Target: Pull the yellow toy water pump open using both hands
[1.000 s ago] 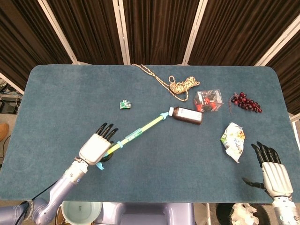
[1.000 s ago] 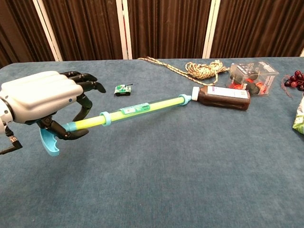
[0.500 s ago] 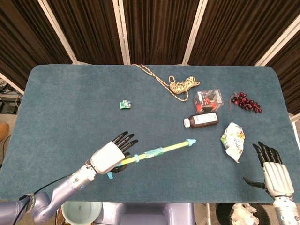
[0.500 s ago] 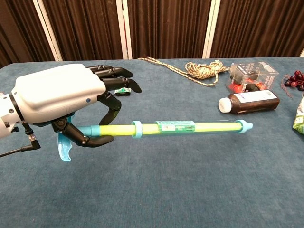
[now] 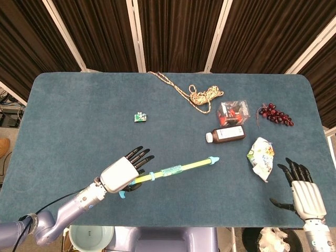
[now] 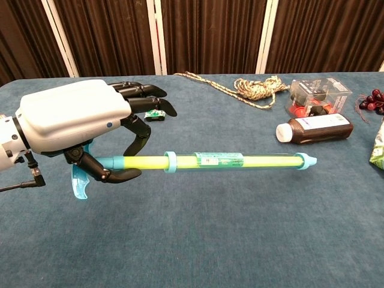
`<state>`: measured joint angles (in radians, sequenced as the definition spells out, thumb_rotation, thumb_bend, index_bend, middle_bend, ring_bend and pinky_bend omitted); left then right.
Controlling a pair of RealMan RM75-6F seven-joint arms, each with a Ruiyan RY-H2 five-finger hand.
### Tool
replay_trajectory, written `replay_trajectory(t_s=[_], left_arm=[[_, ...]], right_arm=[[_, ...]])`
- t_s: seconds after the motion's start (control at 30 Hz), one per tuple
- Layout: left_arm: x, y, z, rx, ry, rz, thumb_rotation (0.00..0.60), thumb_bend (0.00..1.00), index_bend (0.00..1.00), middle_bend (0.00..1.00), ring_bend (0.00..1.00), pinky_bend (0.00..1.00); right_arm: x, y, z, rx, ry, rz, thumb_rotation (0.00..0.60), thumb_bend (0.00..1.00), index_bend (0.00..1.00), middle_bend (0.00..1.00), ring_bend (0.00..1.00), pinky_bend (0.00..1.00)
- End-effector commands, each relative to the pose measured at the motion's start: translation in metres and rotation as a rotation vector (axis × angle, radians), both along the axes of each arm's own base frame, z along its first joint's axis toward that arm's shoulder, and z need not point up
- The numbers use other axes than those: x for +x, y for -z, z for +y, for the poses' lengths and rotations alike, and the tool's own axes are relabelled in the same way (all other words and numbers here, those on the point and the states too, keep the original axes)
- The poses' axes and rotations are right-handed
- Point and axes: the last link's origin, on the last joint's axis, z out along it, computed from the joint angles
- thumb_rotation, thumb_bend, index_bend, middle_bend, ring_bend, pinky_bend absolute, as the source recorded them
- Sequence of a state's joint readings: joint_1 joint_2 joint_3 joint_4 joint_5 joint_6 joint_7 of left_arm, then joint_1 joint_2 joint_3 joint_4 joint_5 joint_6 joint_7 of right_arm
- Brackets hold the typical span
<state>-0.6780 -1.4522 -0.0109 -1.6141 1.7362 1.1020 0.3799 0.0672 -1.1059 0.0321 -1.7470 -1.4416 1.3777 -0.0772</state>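
Left hand gripping pump; right hand waiting open, lower right.
The thin thumb-and-finger hold is risking the pump twisting free under the pull.

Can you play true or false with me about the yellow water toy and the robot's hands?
1. The left hand holds the yellow toy water pump at its handle end. True.
2. The right hand grips the pump's tip. False: it is open, far from the pump, near the table's right edge.
3. The brown bottle lies on its side. True.
4. The pump's tip touches the brown bottle. False: there is a gap between them.
5. The rope is wrapped around the pump. False: it lies apart, at the table's far side.
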Motion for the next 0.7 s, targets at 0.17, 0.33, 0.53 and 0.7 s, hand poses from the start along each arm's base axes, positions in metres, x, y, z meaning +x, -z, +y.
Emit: replay_trajectory(t_s=[0.17,0.33,0.53,0.7], left_arm=[[0.007,0.000,-0.001,-0.002,0.015,-0.004,0.600,0.39,0.64,0.11,0.02,0.10],[0.009,0.001,0.002,-0.001,0.006,-0.006,0.600,0.39,0.64,0.11,0.02,0.10],[0.011,0.001,0.005,-0.001,-0.002,-0.017,0.600,0.39,0.64,0.11,0.02,0.10],[0.011,0.001,0.006,-0.008,-0.008,-0.027,0.600,0.39,0.64,0.11,0.02,0.10]], right_arm=[[0.028,0.026,-0.023,0.046,-0.011,-0.040,0.600,0.19,0.19,0.00,0.00,0.00],[0.053,0.046,-0.039,0.073,-0.020,-0.064,0.600,0.24,0.25,0.00,0.00,0.00],[0.068,0.066,-0.049,0.077,-0.012,-0.082,0.600,0.24,0.25,0.00,0.00,0.00],[0.075,0.079,-0.055,0.077,0.010,-0.107,0.600,0.24,0.23,0.00,0.00,0.00]])
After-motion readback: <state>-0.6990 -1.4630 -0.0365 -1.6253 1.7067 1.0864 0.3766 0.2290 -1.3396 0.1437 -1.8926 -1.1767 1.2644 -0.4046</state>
